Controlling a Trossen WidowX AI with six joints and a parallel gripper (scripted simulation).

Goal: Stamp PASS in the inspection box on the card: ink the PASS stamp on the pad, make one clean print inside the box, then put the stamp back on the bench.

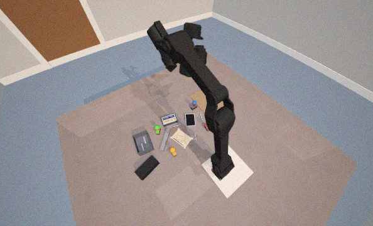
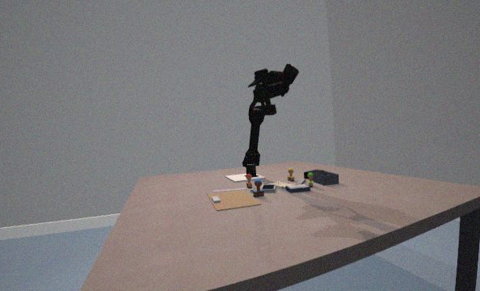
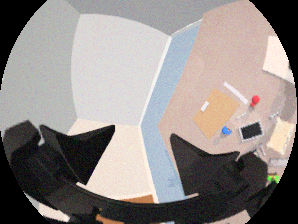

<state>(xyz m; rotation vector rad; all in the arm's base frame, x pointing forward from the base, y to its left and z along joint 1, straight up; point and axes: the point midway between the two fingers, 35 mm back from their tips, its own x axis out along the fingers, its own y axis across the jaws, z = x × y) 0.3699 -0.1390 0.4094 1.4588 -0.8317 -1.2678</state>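
Observation:
My gripper (image 3: 143, 132) is open and empty, raised high above the bench. Stamps with blue (image 1: 194, 104) (image 2: 258, 187) (image 3: 226, 131), red (image 1: 206, 126) (image 2: 249, 180) (image 3: 255, 100), green (image 1: 157, 129) (image 2: 310, 179) and yellow-orange (image 1: 172, 150) (image 2: 291, 174) knobs stand apart on the bench; which reads PASS cannot be told. The black ink pad (image 1: 189, 120) (image 2: 268, 187) (image 3: 251, 131) lies open in a pale case. A blue-headed card (image 1: 169, 119) lies on a dark base beside it. A cream sheet (image 1: 181, 138) (image 3: 281, 136) with markings lies nearer the arm's base. The inspection box cannot be made out.
A tan board (image 1: 198, 97) (image 2: 236, 200) (image 3: 215, 112) lies beyond the blue stamp, with a small white block (image 2: 216, 199) (image 3: 204, 106) on it. A grey bar (image 1: 164, 139), an open dark tray (image 1: 137, 145) and a black block (image 1: 147, 167) lie on the other side, towards the green and yellow-orange stamps.

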